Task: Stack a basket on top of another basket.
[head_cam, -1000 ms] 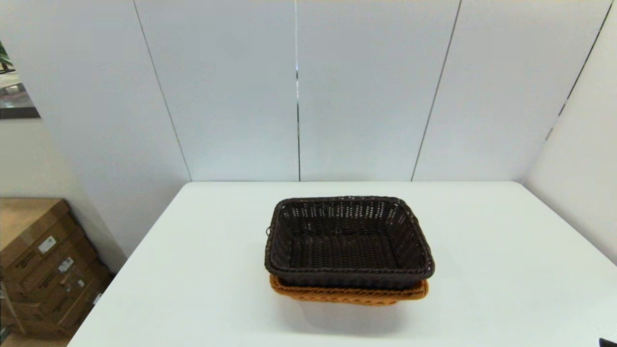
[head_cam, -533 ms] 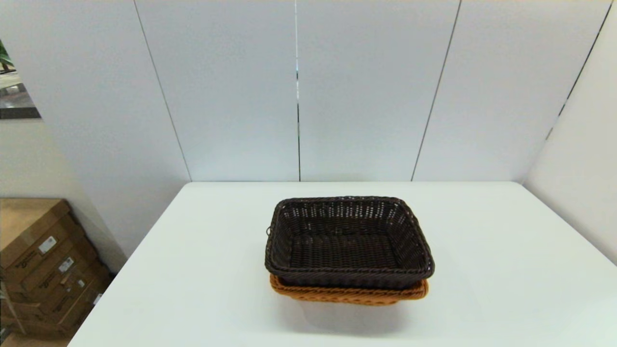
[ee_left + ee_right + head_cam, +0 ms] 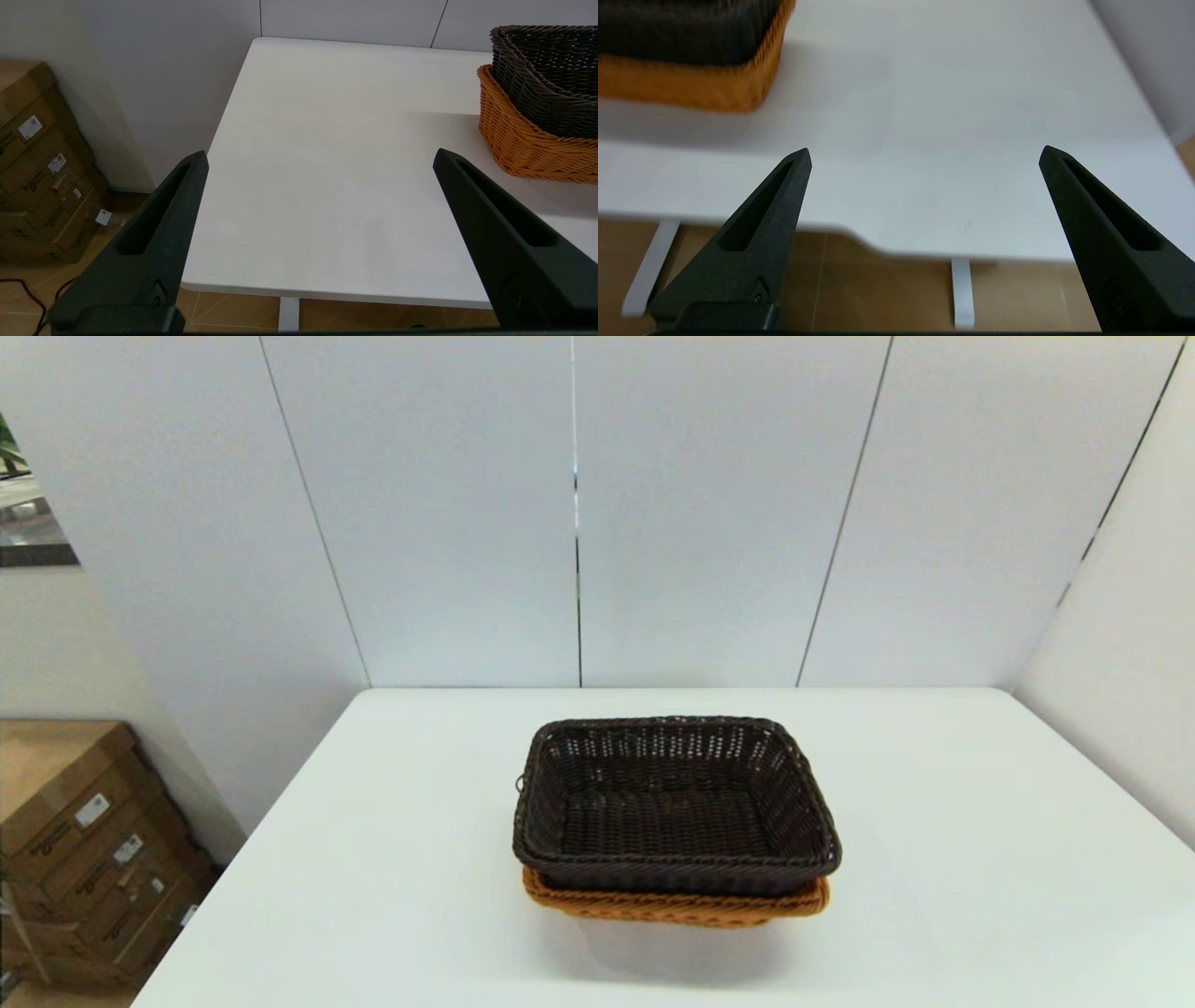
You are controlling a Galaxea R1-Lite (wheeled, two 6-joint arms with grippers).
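Observation:
The dark brown basket (image 3: pixel 674 807) sits nested on top of the orange-tan basket (image 3: pixel 674 906) at the middle of the white table (image 3: pixel 934 859). Only the orange rim shows under it in the head view. The left wrist view has both, the dark brown basket (image 3: pixel 549 74) above the orange-tan basket (image 3: pixel 523 140). My left gripper (image 3: pixel 320 156) is open and empty near the table's front left edge. My right gripper (image 3: pixel 924 154) is open and empty over the front right edge, with the orange-tan basket (image 3: pixel 691 86) off to one side. Neither arm shows in the head view.
Cardboard boxes (image 3: pixel 75 849) are stacked on the floor left of the table. Grey wall panels stand behind the table and along its right side. Table legs (image 3: pixel 962 291) show under the front edge.
A dark tip at the lower right corner of the head view one second ago is gone from view. The baskets have not moved.

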